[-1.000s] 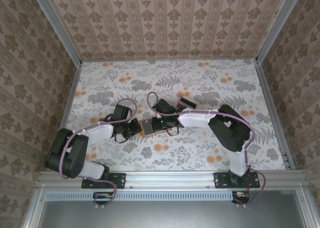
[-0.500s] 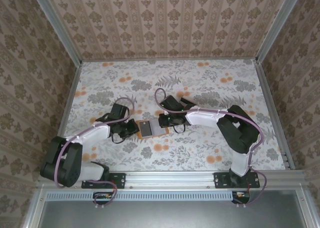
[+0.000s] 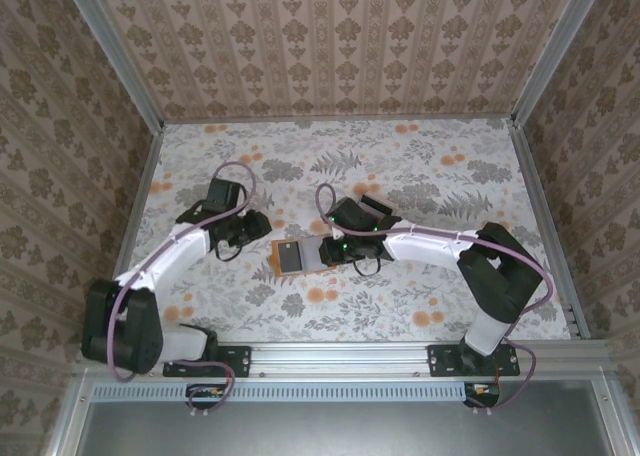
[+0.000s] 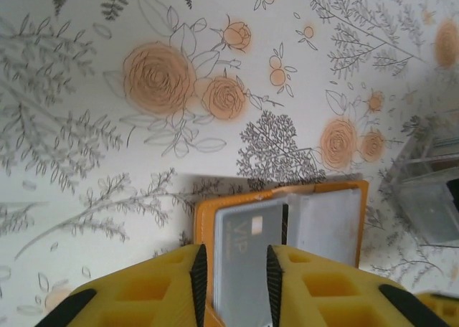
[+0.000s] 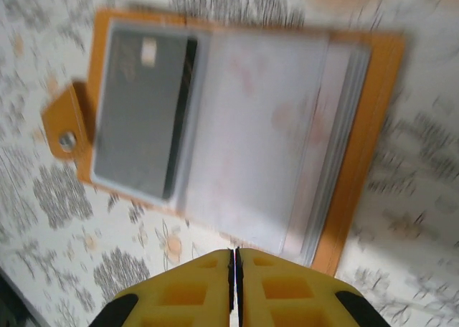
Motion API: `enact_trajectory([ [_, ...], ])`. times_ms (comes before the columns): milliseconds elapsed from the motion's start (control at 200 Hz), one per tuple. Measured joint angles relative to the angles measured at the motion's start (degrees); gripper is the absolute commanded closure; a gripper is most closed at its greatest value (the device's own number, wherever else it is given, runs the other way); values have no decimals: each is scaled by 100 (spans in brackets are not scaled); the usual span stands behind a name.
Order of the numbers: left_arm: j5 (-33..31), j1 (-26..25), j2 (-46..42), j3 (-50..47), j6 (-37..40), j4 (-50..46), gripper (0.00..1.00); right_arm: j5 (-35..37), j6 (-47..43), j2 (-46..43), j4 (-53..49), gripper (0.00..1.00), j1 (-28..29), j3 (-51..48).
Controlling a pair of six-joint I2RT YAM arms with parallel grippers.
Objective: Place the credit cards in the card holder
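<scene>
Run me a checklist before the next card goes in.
1. Card holder lying open, flat on the table: ok.
2. Grey card tucked into the holder: ok.
3. Left gripper open and empty: ok.
4. Right gripper open for a pick: not ok, shut.
5. Cards waiting in the grey rack: cannot tell.

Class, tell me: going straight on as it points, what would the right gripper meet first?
Most likely the open card holder, lying right ahead of the right gripper; how far off is unclear.
</scene>
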Motion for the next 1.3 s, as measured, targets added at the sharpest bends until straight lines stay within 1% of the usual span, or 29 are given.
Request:
enact_trajectory([
  [80, 127, 0, 505, 269, 170, 46, 75, -94, 74, 68, 98, 88, 125, -195],
  [145, 249, -2, 857, 361, 282, 103, 79, -120, 160, 197, 177, 88, 192, -271],
  [205, 332, -15, 1095, 367, 354, 101, 84, -105, 216, 330, 262, 88, 201, -289],
  [275, 389, -39, 1261, 352, 476, 42, 87, -15, 254, 485, 306, 88, 188, -254],
  [365, 404, -55, 1233, 232, 555, 0, 93, 61, 254, 654, 249, 88, 127, -22],
  [490, 407, -181, 988, -238, 533, 26, 94, 94, 212, 1091, 282, 89, -116, 511],
  [655, 413, -800, 791, -660, 291, 101, 95, 186, -9, 1683, 149, 89, -343, 1456],
  [800, 398, -1279, 542, -916, -39, 195, 95, 144, -192, 2164, -4, 88, -389, 2288],
  [945, 337, -1617, 463, -1005, -396, 337, 94, -216, -350, 2675, -109, 89, -389, 2957],
  [1030, 319, -1781, 590, -951, -555, 487, 93, -433, -374, 2734, -111, 89, -400, 3023],
  [1090, 319, -1886, 778, -807, -682, 627, 87, -551, -402, 2734, -129, 89, -402, 3023],
  [1180, 293, -2013, 1080, -566, -890, 811, 85, -619, -461, 2715, -162, 88, -468, 3003],
  [1230, 291, -2059, 1156, -485, -960, 885, 79, -684, -483, 2671, -173, 88, -549, 2938],
  [1300, 264, -2120, 1196, -372, -1027, 984, 76, -708, -518, 2516, -236, 88, -684, 2789],
])
